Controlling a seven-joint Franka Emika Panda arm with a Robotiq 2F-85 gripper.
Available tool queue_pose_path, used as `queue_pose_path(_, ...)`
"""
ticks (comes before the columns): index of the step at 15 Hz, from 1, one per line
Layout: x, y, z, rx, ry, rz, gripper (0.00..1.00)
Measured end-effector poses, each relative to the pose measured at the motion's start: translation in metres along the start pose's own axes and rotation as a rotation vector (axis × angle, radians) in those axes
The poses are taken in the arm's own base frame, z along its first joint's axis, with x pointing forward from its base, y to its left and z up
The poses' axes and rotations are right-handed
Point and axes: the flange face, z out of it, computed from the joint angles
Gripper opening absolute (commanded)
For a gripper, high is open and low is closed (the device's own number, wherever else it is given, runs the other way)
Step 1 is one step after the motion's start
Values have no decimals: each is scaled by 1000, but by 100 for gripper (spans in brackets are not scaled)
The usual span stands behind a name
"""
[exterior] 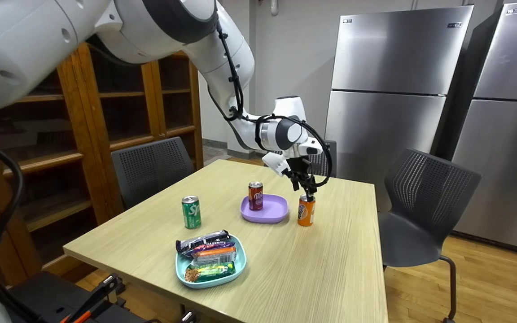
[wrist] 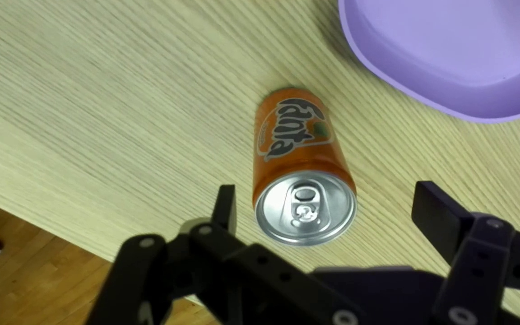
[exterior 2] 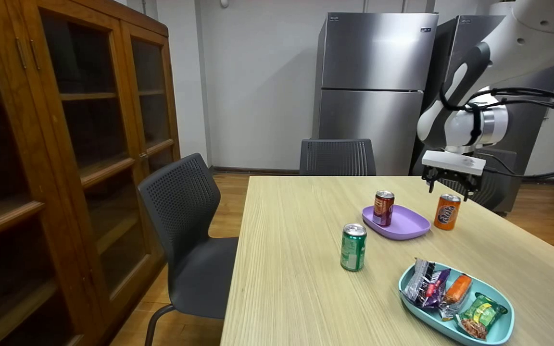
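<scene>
My gripper (wrist: 325,197) is open and holds nothing. Its black fingers stand apart just above an orange Fanta can (wrist: 294,131), on either side of its silver lid in the wrist view. The can stands upright on the table and also shows in both exterior views (exterior: 306,211) (exterior 2: 447,212), beneath the gripper (exterior: 303,192) (exterior 2: 448,193). A purple plate (exterior: 273,216) lies beside the Fanta can. It bears an upright dark red can (exterior: 255,196) in both exterior views. In the wrist view only part of the plate (wrist: 458,97) shows.
A green Sprite can (exterior: 191,212) stands on the wooden table (exterior: 330,269). A teal tray (exterior: 240,264) with several wrapped snack bars (exterior: 213,253) lies near the table's edge. Dark chairs (exterior: 424,211) (exterior 2: 190,240) surround the table. A wooden cabinet (exterior 2: 89,144) and fridges (exterior 2: 373,96) stand behind.
</scene>
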Motion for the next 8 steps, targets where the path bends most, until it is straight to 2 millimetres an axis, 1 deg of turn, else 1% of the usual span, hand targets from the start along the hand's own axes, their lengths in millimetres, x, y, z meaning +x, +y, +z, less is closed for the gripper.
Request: queue_pose_path(8,14,-1,18,-27,-26,8,100)
